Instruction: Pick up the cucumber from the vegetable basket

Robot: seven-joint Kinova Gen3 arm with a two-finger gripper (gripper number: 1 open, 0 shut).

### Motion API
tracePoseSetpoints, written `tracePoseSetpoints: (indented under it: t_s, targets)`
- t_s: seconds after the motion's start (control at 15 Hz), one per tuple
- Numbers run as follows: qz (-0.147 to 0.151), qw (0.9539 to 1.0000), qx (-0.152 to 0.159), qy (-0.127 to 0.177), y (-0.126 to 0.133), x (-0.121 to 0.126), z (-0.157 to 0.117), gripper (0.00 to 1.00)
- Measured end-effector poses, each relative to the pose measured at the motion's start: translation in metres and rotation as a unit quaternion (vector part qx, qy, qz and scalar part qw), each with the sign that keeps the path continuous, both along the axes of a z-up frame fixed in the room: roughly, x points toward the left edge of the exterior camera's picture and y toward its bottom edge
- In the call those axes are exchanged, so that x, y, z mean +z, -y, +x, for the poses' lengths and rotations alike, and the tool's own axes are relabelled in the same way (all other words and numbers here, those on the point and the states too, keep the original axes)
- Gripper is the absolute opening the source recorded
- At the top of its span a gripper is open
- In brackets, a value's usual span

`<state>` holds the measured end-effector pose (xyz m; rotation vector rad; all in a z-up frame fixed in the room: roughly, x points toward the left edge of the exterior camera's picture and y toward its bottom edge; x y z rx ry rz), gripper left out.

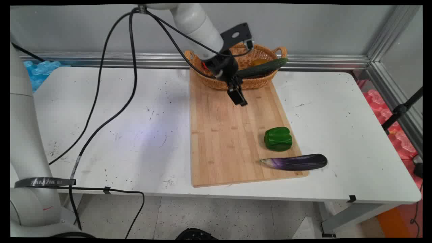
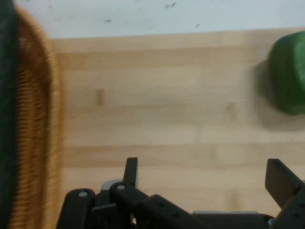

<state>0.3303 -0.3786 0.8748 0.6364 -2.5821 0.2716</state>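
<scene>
1. While the arm reaches in from the upper left of the main view, its gripper hangs over the far end of the wooden cutting board, just in front of the wicker basket.
2. Seen from the hand view, the gripper has its two fingers spread wide apart, with nothing between them; only bare board shows in the gap.
3. The basket stands at the far edge of the board, against the back of the white table. A dark green cucumber lies across it, one end sticking out over the right rim near the handle. Something yellow-orange lies inside beneath the cucumber; what it is cannot be told.
4. In the hand view, the basket fills the left edge, with the cucumber as a dark band beyond its rim.
5. A green bell pepper sits on the near right part of the board, well apart from the gripper. The hand view shows the pepper at the right edge.
6. A purple eggplant lies just in front of the pepper, across the board's right near corner, its stem end on the board and its rounded end out over the table.
7. Black cables hang from the arm and trail over the left part of the table.
</scene>
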Motion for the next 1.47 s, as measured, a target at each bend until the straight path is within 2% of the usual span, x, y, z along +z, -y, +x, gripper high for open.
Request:
tracePoseSetpoints:
  t_s: [0.27, 0.73, 1.2, 1.47]
  targets:
    - [-0.028, 0.9993, 0.014, 0.021, 0.031, 0.005, 0.026, 1.0]
    - [-0.067, 0.9972, 0.026, 0.018, 0.092, 0.001, 0.046, 1.0]
    - [-0.065, 0.9977, 0.019, -0.01, 0.136, -0.023, 0.052, 1.0]
    - [-0.065, 0.9976, 0.013, -0.019, 0.151, -0.034, 0.053, 1.0]
